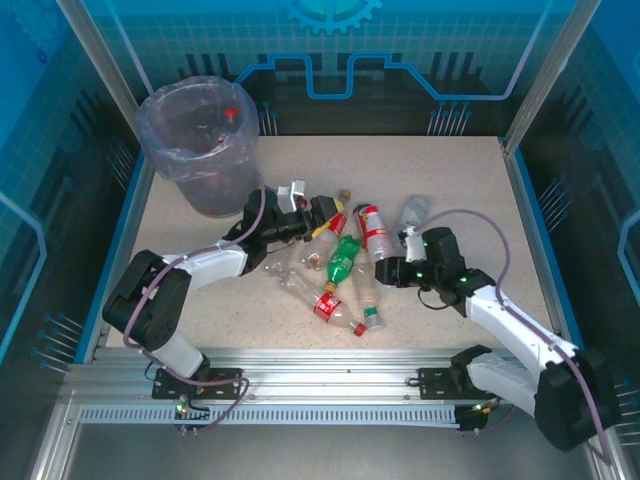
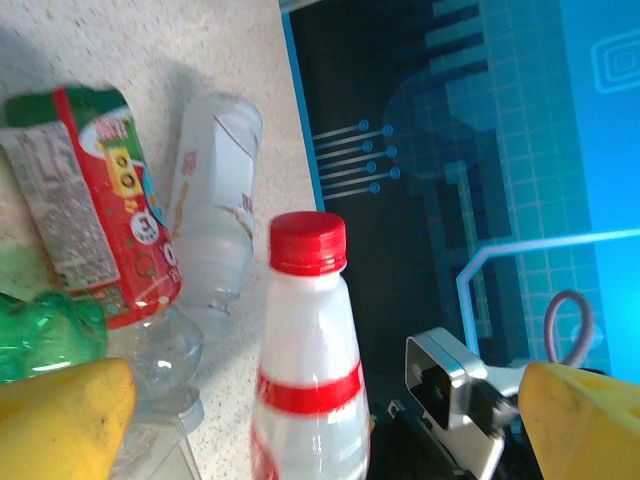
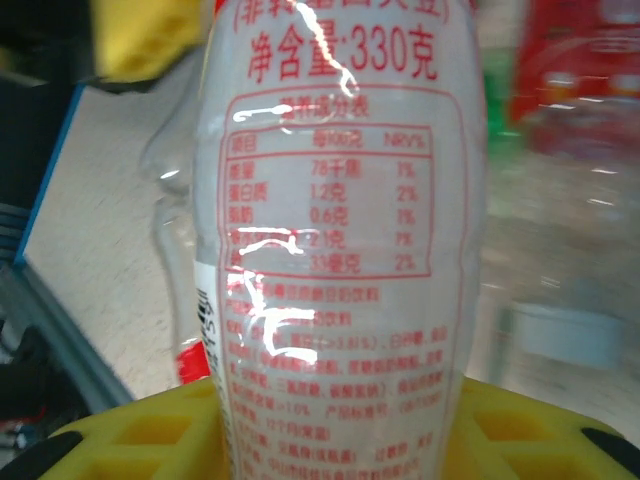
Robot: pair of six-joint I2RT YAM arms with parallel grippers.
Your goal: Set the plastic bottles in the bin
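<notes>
Lifting from here, you risk the white bottle (image 3: 340, 250) swinging or slipping. Your right gripper (image 1: 392, 268) looks clamped on its lower body, which leaves the cap end unsupported. The smooth, thin wall may also buckle under the pinch.

Your left gripper (image 1: 322, 218) stands wide open, holding nothing, with what appears to be that same bottle's red-capped end just in front of its fingers. A sideways move by either arm could knock the fingers together or bat the bottle loose.

The bin (image 1: 165, 112) sits at the far left corner, well apart from the held bottle, with one red-capped bottle (image 1: 229, 116) already inside. The left arm lies across the way there, and I judge the reach long for the right arm.

The green bottle (image 1: 343, 258) and a red-labelled bottle (image 1: 328, 305) lie close by on the table (image 1: 470, 170). A low drag would scatter them.
</notes>
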